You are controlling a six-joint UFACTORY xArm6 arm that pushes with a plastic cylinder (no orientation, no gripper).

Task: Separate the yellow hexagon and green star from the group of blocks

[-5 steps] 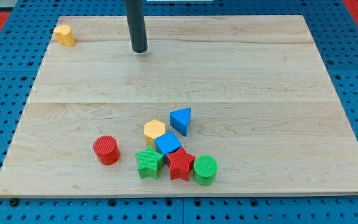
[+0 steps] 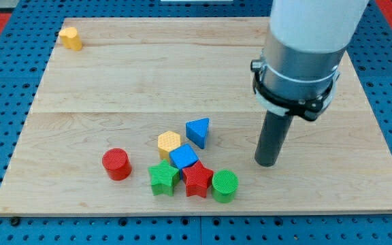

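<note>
The yellow hexagon sits at the upper left of a tight group near the view's bottom middle. The green star is at the group's lower left. A blue cube lies between them, touching both. A red star and a green cylinder lie to the right of the green star. A blue triangle stands just above the group. My tip rests on the board to the right of the group, clear of every block.
A red cylinder stands alone left of the group. A yellow block sits in the board's top left corner. The wooden board has blue pegboard around it. The arm's wide white body covers the top right.
My tip has moved from the board's top middle down and to the right, now beside the group's right side. The arm's body has come into view. No block has moved.
</note>
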